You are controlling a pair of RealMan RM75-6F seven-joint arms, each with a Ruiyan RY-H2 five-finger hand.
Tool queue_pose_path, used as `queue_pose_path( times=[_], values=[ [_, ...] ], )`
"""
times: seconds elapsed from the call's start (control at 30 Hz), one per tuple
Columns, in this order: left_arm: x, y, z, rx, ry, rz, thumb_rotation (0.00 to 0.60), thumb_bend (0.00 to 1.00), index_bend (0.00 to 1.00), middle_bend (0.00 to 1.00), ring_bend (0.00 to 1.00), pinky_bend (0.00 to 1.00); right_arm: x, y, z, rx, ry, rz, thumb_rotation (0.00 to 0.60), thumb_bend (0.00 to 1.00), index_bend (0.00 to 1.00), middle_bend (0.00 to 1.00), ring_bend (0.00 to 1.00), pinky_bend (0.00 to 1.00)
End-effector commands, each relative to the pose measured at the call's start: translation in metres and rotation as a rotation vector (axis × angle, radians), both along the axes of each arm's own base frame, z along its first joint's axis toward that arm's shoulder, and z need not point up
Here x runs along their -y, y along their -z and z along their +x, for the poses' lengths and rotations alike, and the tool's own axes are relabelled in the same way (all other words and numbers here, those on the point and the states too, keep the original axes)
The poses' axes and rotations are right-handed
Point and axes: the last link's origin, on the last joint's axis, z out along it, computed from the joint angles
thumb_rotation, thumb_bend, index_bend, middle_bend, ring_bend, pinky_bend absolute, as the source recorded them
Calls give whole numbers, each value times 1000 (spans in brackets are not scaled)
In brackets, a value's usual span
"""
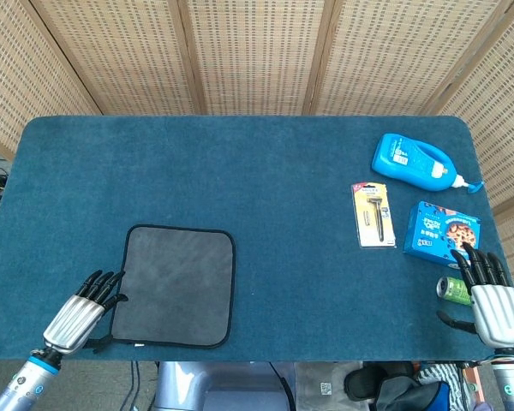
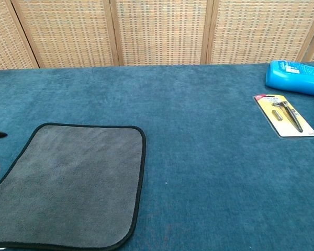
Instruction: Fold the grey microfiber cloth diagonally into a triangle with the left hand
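Your left hand hovers with fingers spread and empty beside the flat grey cloth's near-left corner, while your right hand is held raised and empty, fingers apart.

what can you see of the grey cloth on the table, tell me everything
The grey microfiber cloth is a roughly square piece with rounded corners and a thin black stitched border, its surface soft and slightly napped. It lies fully flat and unfolded on the blue table, near the front edge toward the left. A small white tag shows at its near edge. The left robot hand, fingers spread, is at its near-left corner; whether it touches the cloth cannot be told.
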Motion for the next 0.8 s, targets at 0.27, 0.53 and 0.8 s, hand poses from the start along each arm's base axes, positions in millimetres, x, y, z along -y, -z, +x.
queue_pose_path(
  times=[0.27, 0.53, 0.8],
  values=[
    [6, 7, -19, -132, 40, -45, 600, 188, 342, 0, 0, 0, -1, -1, 0, 5, 0, -11, 600, 0, 54, 0, 0, 0],
    [10, 15, -20, -127, 42, -68, 600, 292, 343, 0, 0, 0, -1, -1, 1, 12, -3, -15, 600, 0, 54, 0, 0, 0],
    [11, 23, -22, -136, 41, -89, 600, 295, 343, 0, 0, 0, 0, -3, 0, 19, -2, -25, 600, 0, 54, 0, 0, 0]
  ],
)
